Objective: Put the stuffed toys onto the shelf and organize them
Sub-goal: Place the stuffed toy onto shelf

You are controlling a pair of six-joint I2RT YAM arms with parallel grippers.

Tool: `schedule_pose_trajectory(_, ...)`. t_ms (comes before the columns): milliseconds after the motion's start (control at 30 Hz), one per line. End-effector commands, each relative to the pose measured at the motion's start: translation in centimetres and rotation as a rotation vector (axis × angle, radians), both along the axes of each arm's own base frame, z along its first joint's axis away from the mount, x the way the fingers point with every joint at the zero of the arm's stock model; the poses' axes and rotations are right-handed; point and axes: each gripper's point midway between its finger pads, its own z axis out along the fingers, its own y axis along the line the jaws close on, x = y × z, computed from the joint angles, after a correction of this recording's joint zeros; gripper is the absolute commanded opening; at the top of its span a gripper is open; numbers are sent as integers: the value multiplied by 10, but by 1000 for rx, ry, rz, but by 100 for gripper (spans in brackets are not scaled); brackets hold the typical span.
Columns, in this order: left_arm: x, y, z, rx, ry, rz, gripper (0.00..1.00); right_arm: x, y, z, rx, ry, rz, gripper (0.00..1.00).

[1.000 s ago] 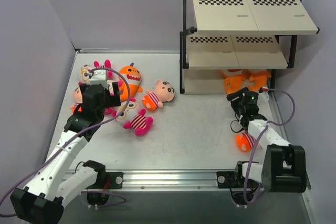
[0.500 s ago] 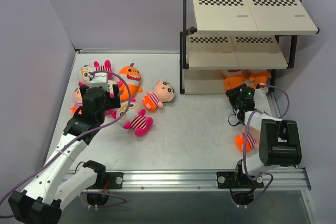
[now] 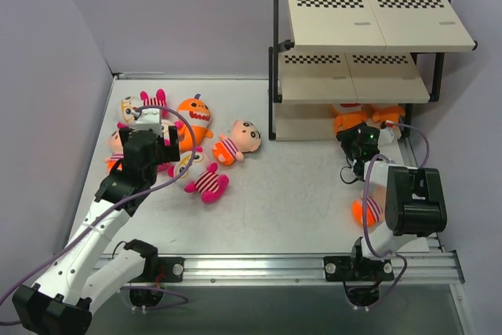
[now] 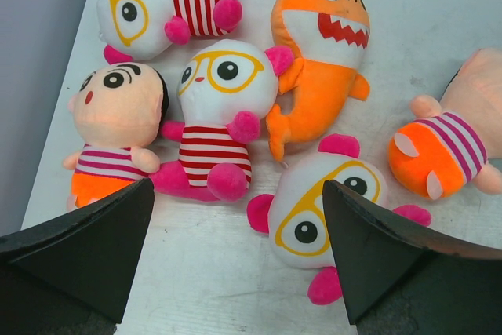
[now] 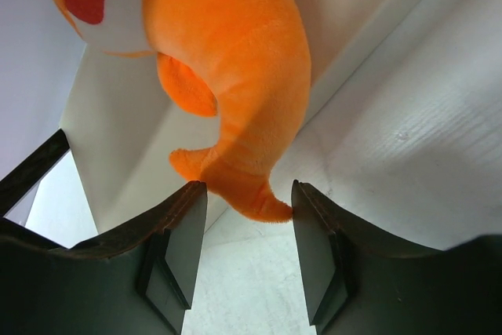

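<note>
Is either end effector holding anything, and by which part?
Left end effector: open, holding nothing. Right end effector: the orange shark has its tail between the fingers; whether it is gripped cannot be told.

The right arm (image 3: 416, 202) has been lifted from its low, stretched pose along the table's right edge and folded upright, so its bulky link is now seen above the near right corner. The right gripper (image 3: 359, 133) has been carried closer to the shelf (image 3: 353, 88) and is now set at the bottom tier's mouth. Its jaws have been drawn closer together around the tail of an orange shark (image 5: 227, 60), less of which is left showing from above.
</note>
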Motion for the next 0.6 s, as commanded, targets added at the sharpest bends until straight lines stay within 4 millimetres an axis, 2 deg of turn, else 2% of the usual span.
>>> schedule_pose_trajectory(0,4,0,14,-6,-55,5,97,20,1,23,-2,-85,22,47)
schedule_pose_trajectory(400,4,0,14,-5,-55,5,97,19,1,22,2,-74,20,46)
schedule_pose_trajectory(533,4,0,14,-8,-57,4,97,10,-2,23,-13,-54,9,52)
schedule_pose_trajectory(567,4,0,14,-6,-54,2,97,8,-3,30,-22,-64,6,55)
